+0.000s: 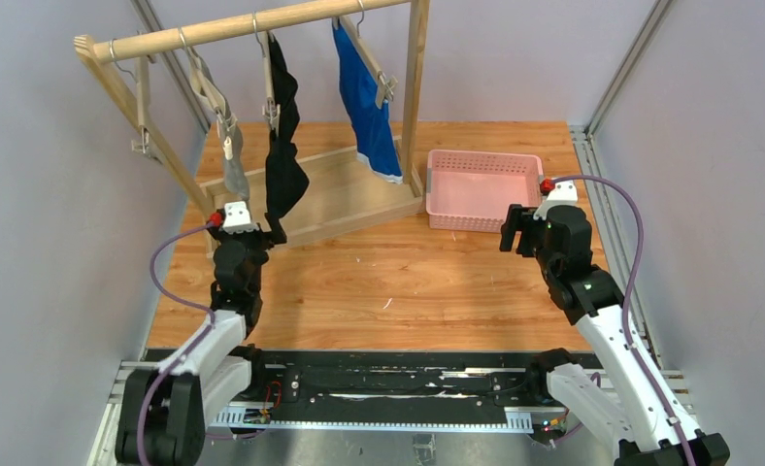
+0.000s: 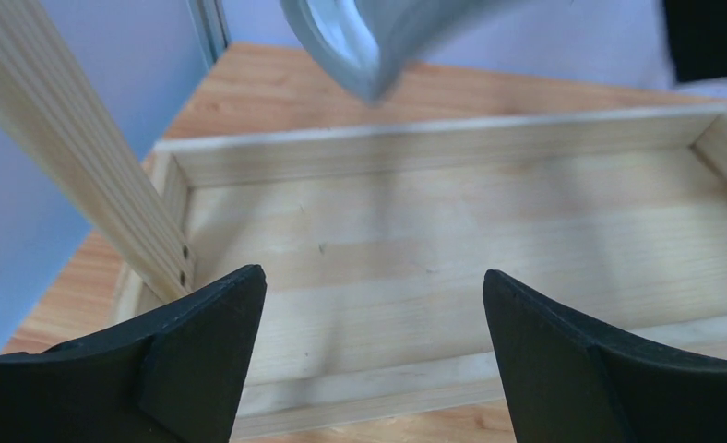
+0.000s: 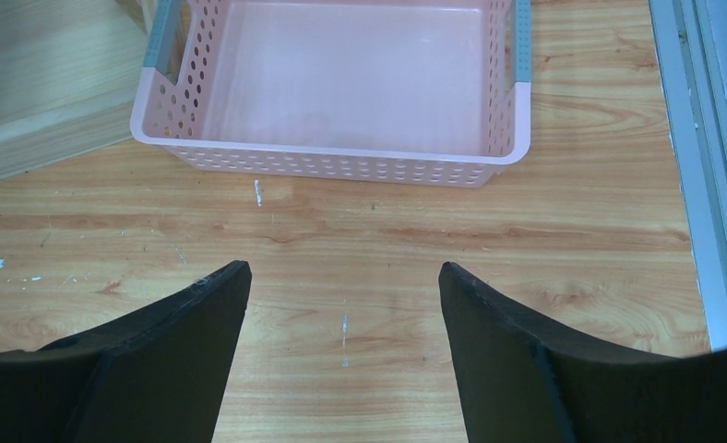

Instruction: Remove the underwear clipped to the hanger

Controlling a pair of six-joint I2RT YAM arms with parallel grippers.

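Gaping wide and empty, the left gripper hovers over the wooden rack's base, just under the clipped grey briefs; black briefs and blue briefs hang to their right. The right gripper, not quite as wide but also empty, faces the pink basket.

The right gripper, jaws apart, hangs near a pink basket.

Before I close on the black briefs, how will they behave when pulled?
The black briefs hang in a long limp drape, so they are probably floppy and light. Their hanger hooks over the wooden rail, so a pull will likely swing it first.
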